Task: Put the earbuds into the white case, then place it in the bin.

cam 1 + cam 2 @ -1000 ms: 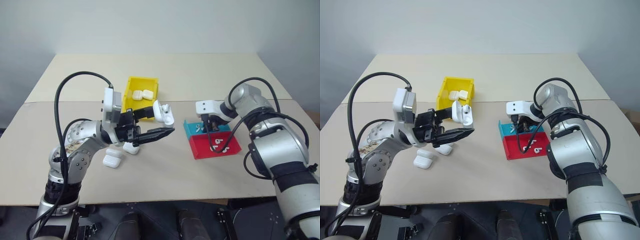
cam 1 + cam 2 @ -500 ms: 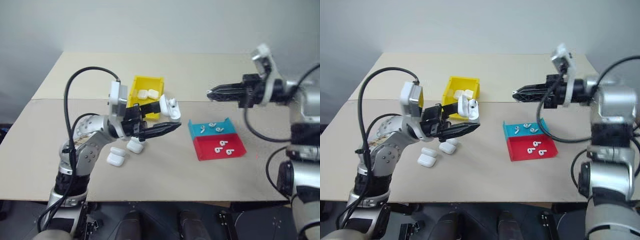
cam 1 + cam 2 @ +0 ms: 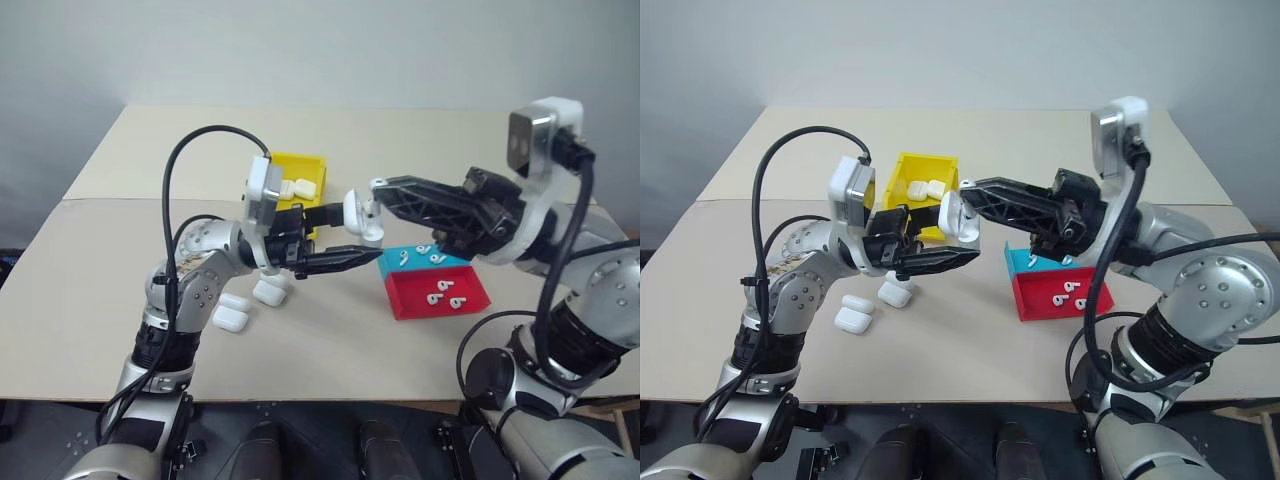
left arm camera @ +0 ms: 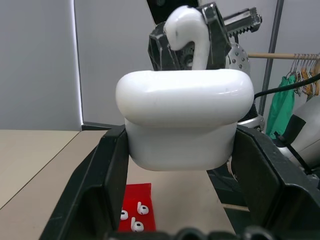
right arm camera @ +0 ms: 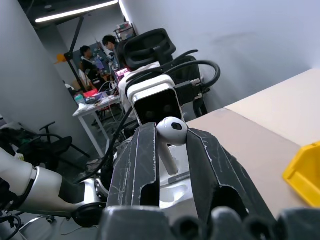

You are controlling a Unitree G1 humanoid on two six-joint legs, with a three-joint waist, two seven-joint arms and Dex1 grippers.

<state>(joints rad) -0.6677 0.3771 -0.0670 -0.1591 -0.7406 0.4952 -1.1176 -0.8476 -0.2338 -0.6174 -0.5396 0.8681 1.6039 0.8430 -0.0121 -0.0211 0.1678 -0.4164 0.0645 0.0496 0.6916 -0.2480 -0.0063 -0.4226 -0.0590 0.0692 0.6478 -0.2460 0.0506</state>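
Midway: my left gripper [image 3: 350,240] clamps open white case [image 3: 360,213]; my right gripper [image 5: 172,150] pinches earbud [image 5: 170,135] above it; insertion, closing, bin [image 3: 300,165] drop remain.

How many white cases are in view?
6: one held open in the left tool, two in the bin, three on the table. Others may be hidden.
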